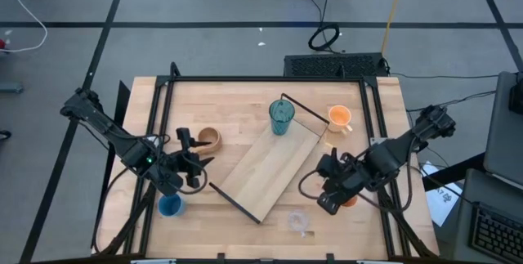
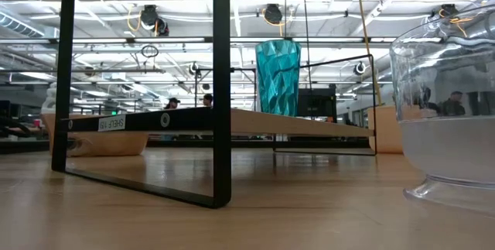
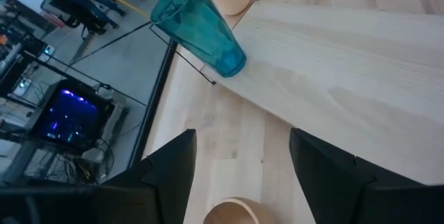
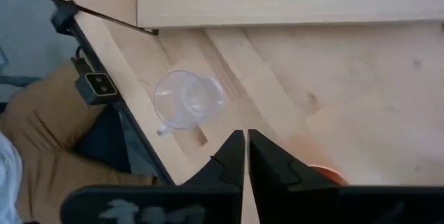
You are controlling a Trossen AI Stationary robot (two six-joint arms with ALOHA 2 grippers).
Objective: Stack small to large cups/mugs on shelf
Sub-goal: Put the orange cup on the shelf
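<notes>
Clear cup point(image 2: 448, 118): nearest the low camera, on the table point(image 1: 245, 92) just off the shelf's point(image 1: 265, 170) near end. Left gripper point(image 1: 194, 159): left of shelf, fingers spread, empty, beside tan mug point(image 1: 210, 140); blue cup point(image 1: 170, 206) close by. Teal tumbler point(image 1: 281, 117): upright at the shelf's far end. Orange mug point(image 1: 339, 118): right of tumbler. Right gripper point(image 1: 327, 203): right of shelf, fingers clenched on nothing, second orange cup point(image 1: 350, 201) beside it.
</notes>
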